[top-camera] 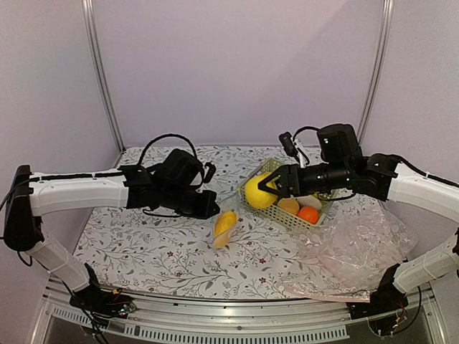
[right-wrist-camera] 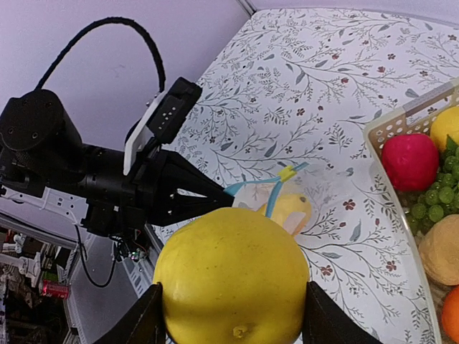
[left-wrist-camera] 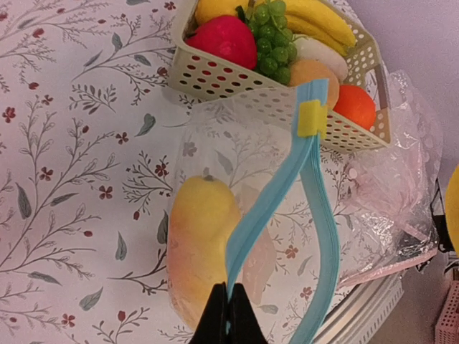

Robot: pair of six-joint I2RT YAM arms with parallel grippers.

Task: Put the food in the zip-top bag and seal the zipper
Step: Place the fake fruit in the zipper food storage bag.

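The step in hand seems to be getting the second fruit to the bag. The round yellow fruit [right-wrist-camera: 229, 276] is gripped by the right tool [right-wrist-camera: 233, 319], by the basket [top-camera: 287, 217], right of middle in the top view. At the middle, on the tabletop [top-camera: 143, 244], the zip-top bag [left-wrist-camera: 215, 143] is held by its zipper [left-wrist-camera: 276, 193], pinched in the clenched left tool [left-wrist-camera: 228, 308]. The longer orange-yellow fruit [left-wrist-camera: 197, 244] is already inside. Next, the narrow mouth must be lined up under the fruit. No writing can be read.
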